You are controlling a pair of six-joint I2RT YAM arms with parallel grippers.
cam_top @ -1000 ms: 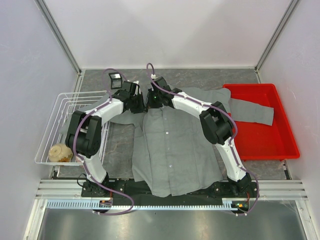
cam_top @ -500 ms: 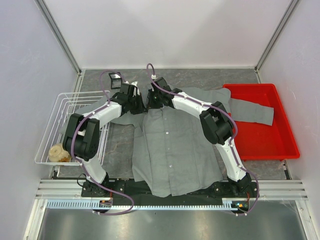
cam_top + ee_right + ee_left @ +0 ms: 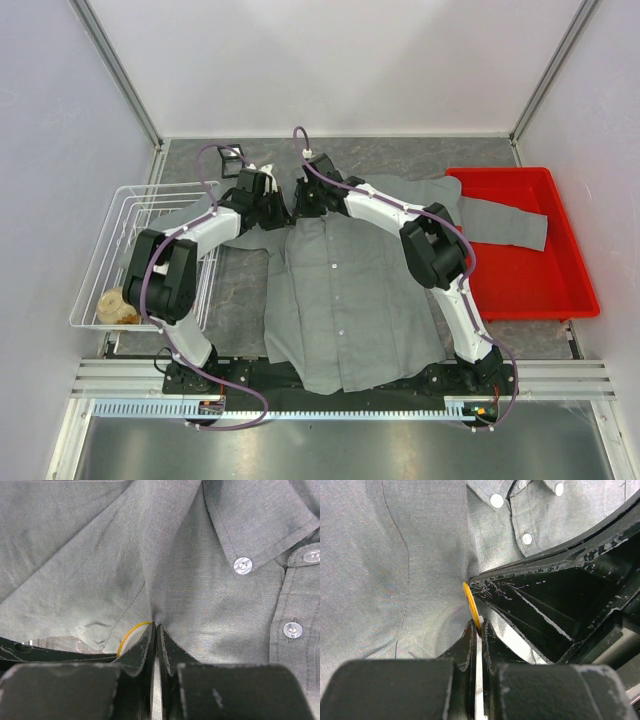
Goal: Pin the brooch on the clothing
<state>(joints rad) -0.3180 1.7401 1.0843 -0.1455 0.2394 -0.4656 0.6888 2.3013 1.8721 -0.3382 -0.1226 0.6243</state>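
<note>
the left arm has drawn back slightly. the left hand is closed on the rim of a small orange-gold round brooch, held edge-on just beside the right hand, which is closed on a pinched fold of the large grey button-front cloth shirt.

The clothing is seen as plain mid-grey, unpatterned, with pale buttons; the brooch is shown as orange-gold; the tray is coloured bright red; the wire basket is white; the tabletop is mottled grey; the left end effector is black, scratched pale.
</note>
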